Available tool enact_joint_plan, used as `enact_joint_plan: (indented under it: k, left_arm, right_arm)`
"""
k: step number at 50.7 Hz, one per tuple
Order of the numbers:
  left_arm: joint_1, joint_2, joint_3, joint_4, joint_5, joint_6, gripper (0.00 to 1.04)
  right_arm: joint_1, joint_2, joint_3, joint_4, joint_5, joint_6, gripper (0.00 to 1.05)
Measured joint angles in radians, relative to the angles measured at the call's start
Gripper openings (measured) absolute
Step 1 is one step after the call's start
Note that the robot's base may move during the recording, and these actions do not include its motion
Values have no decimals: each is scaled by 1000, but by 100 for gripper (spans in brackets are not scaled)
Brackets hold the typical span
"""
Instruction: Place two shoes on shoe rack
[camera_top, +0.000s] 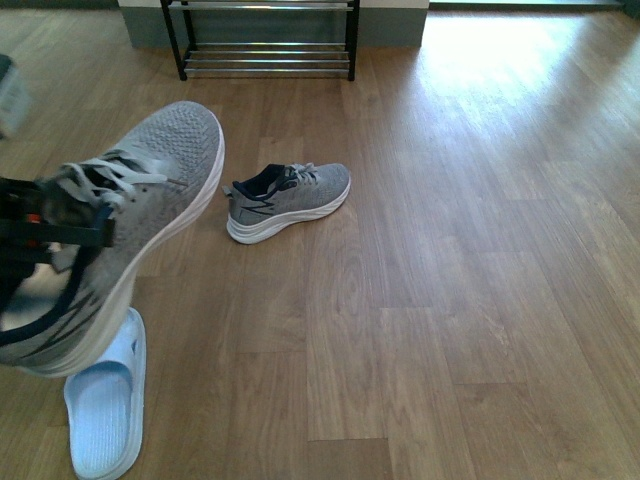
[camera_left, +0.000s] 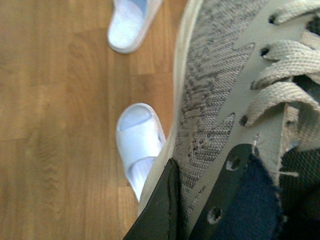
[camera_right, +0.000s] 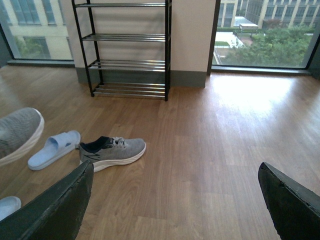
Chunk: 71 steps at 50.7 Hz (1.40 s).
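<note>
**Front view**
- Left gripper (camera_top: 45, 235): clenched on the collar and lace end of the grey shoe (camera_top: 135, 215), at the picture's left edge.
- Grey shoe: off the floor (camera_top: 480, 280), tilted, toe raised toward the far wall, white sole turned down and to the right.
- Second shoe (camera_top: 288, 200): upright on its sole on the floor, between the grey shoe and the shoe rack (camera_top: 265, 45).
- Shoe rack: at the far wall, well apart from both shoes.
- Pale blue slipper (camera_top: 105, 405): on the floor below the grey shoe.

**Left wrist view**
- Grasp: one black finger (camera_left: 160, 210) lies against the grey shoe's knit side, near the eyelets.
- Nearer slipper (camera_left: 140, 142): on the floor beside the sole's edge.
- Farther slipper (camera_left: 131, 22): cut off by the frame.

**Right wrist view**
- Right gripper (camera_right: 175, 210): released, jaws spread wide, nothing between them.
- Shoe rack: black frame with chrome-bar tiers, against the wall.
- Second shoe: on the floor in front of the rack, apart from it.
</note>
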Motion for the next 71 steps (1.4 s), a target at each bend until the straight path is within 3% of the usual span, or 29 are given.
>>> enact_joint_plan:
  k: [11,23,71]
  left_arm:
    - [-9,-428,-195,-30,-177,46,2]
    - [-65,-1062,-351,-186,-438,178,2]
    - [-72,-1125,-362,-188,-438,229,2]
  right_arm:
    - [0,0,0,0,0,0,95]
    - [0,0,0,0,0,0,95]
    - [0,0,0,0,0,0,95]
